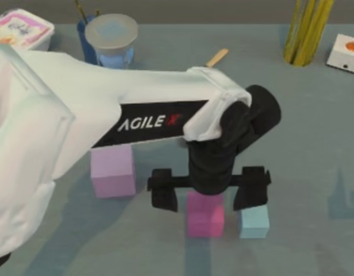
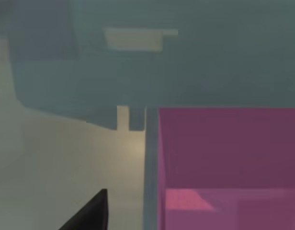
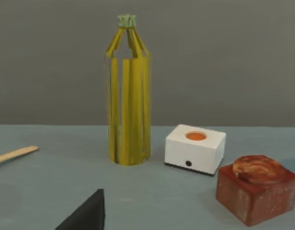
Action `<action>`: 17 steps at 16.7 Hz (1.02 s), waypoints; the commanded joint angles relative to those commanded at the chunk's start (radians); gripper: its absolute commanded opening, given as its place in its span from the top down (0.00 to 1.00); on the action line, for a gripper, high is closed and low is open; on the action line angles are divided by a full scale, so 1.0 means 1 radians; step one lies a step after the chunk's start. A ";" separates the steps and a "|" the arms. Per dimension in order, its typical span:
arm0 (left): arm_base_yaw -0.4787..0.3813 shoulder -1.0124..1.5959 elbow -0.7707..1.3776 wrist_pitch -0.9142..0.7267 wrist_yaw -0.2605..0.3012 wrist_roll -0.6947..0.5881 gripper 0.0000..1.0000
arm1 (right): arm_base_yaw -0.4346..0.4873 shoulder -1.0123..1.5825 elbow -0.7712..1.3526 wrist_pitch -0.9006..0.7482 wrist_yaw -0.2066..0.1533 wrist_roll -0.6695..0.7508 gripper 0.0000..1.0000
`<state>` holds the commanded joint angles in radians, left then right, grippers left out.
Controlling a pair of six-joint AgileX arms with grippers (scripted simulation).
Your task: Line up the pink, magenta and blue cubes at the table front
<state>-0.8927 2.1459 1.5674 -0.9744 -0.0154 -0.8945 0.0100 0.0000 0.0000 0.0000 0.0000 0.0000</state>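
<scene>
The pale pink cube rests on the table, left of centre. Nearer the front, the magenta cube and the small light blue cube sit side by side with a narrow gap between them. My left gripper hovers over the magenta cube, open, with one black finger on each side of it. In the left wrist view the magenta cube fills the lower right of the frame beside one fingertip. My right arm is outside the top view; its wrist view shows one fingertip and no cube.
Along the back stand a white and pink container, a dark blue pencil cup, a grey-lidded jar, a wooden stick, a yellow bottle and a white box with an orange dot. A red-brown block stands near the box.
</scene>
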 joint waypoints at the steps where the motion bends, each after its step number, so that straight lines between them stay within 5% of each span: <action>1: 0.002 -0.009 0.023 -0.035 0.000 -0.002 0.00 | 0.000 0.000 0.000 0.000 0.000 0.000 0.00; 5: 0.013 -0.054 0.119 -0.184 0.000 -0.005 0.00 | 0.000 0.000 0.000 0.000 0.000 0.000 0.00; 12: 0.026 -0.066 0.126 -0.198 0.000 0.009 0.00 | 0.000 0.000 0.000 0.000 0.000 0.000 0.00; 17: 0.207 -0.108 0.056 -0.181 0.008 0.154 0.00 | 0.000 0.000 0.000 0.000 0.000 0.000 0.00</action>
<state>-0.6853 2.0377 1.6233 -1.1558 -0.0072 -0.7401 0.0100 0.0000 0.0000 0.0000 0.0000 0.0000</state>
